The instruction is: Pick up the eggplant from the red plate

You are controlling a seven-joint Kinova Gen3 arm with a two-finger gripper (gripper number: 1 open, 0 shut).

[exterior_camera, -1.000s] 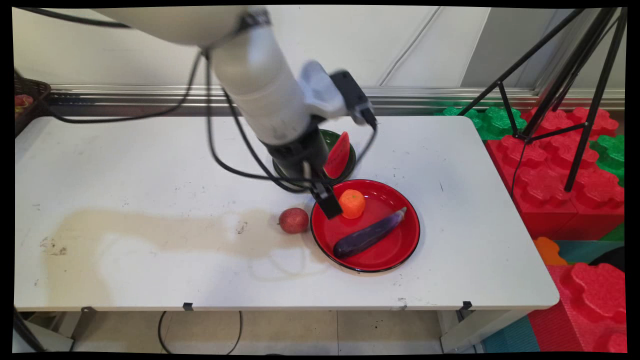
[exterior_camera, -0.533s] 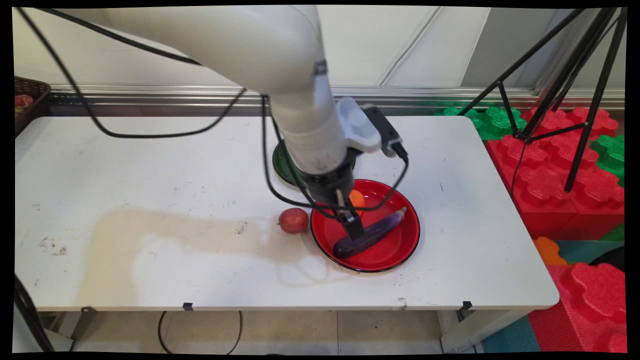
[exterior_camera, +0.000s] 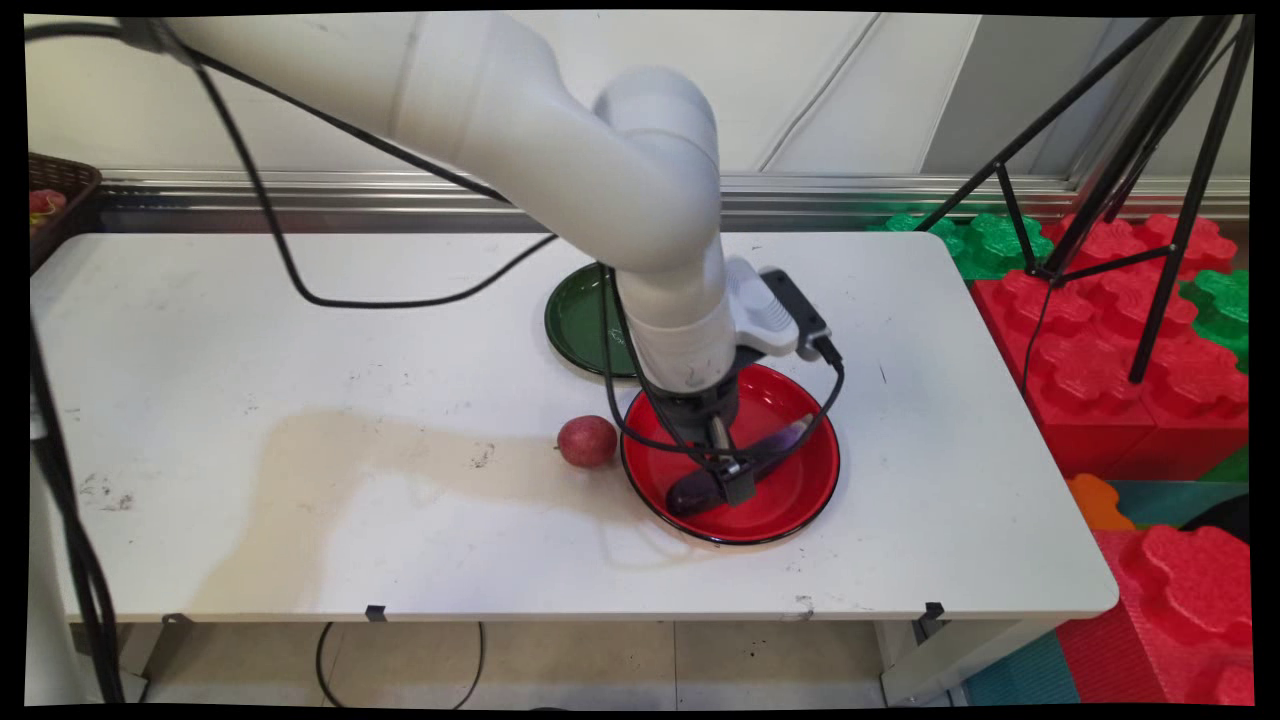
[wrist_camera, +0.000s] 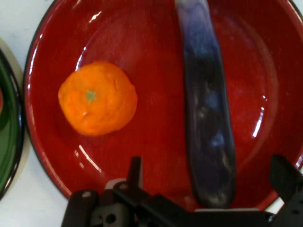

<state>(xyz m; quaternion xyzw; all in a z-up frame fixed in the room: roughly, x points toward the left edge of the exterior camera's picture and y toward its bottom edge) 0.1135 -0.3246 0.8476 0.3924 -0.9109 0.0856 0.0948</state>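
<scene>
My gripper (exterior_camera: 735,482) hangs low over the red plate (exterior_camera: 805,500), open. In the hand view its two fingers (wrist_camera: 135,166) stand on either side of the near end of the purple eggplant (wrist_camera: 206,118), with the gripper (wrist_camera: 210,176) just above it. The eggplant (exterior_camera: 783,440) lies slantwise in the plate; the arm covers its middle. An orange (wrist_camera: 97,98) rests in the same red plate (wrist_camera: 156,56), left of the eggplant in the hand view, and is hidden behind the arm in the main view.
A red round fruit (exterior_camera: 587,441) lies on the table just left of the red plate. A green plate (exterior_camera: 578,320) sits behind it, partly hidden by the arm. A dark basket (exterior_camera: 60,190) stands at the far left; a black tripod (exterior_camera: 1150,200) and foam blocks (exterior_camera: 1120,330) stand off the right edge.
The gripper has travelled from the plate's left rim beside the orange, across the plate toward the near side, and come down over the eggplant. The arm now covers the orange.
</scene>
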